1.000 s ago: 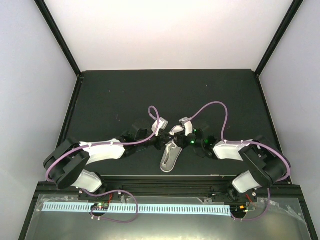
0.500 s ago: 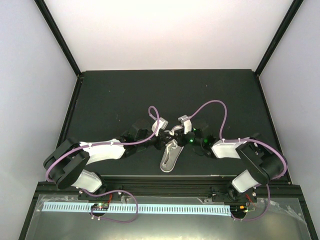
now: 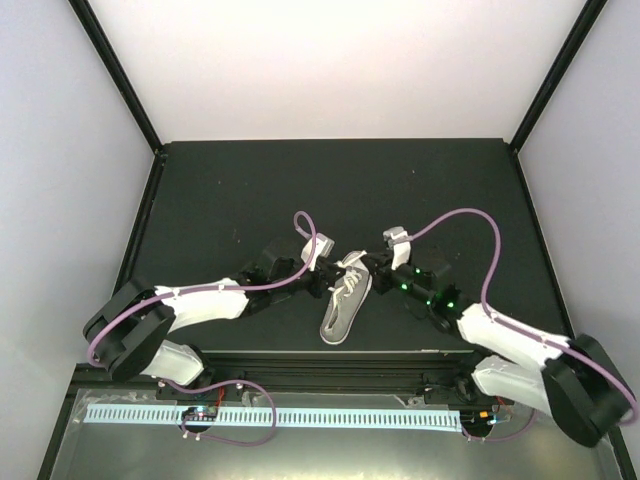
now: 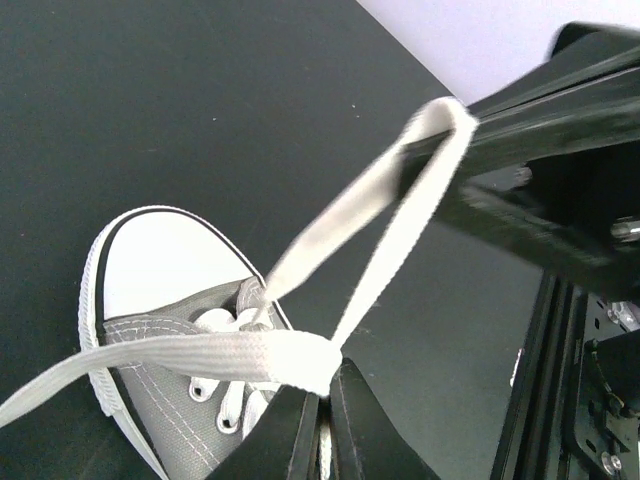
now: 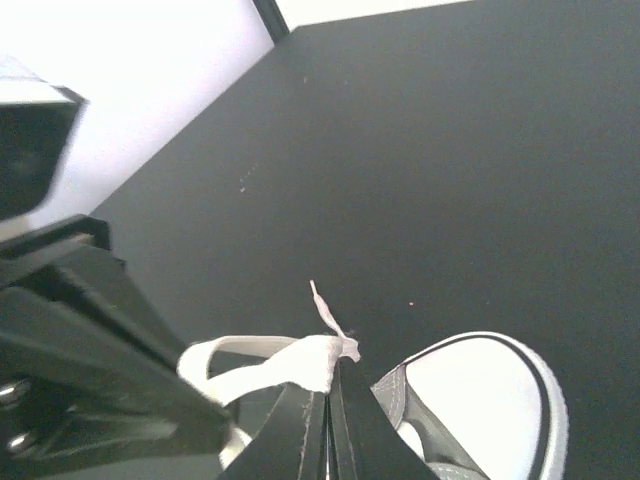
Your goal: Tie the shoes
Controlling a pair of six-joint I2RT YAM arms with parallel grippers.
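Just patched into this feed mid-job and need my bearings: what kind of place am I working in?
Probably a lab test booth, not a home: plain white walls on black posts box in a black table, with a grey shoe between the left arm and right arm.

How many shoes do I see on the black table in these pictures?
1. The grey sneaker lies near the table's front edge, between the left gripper and the right gripper, each shut on its white laces. No other shoe shows.
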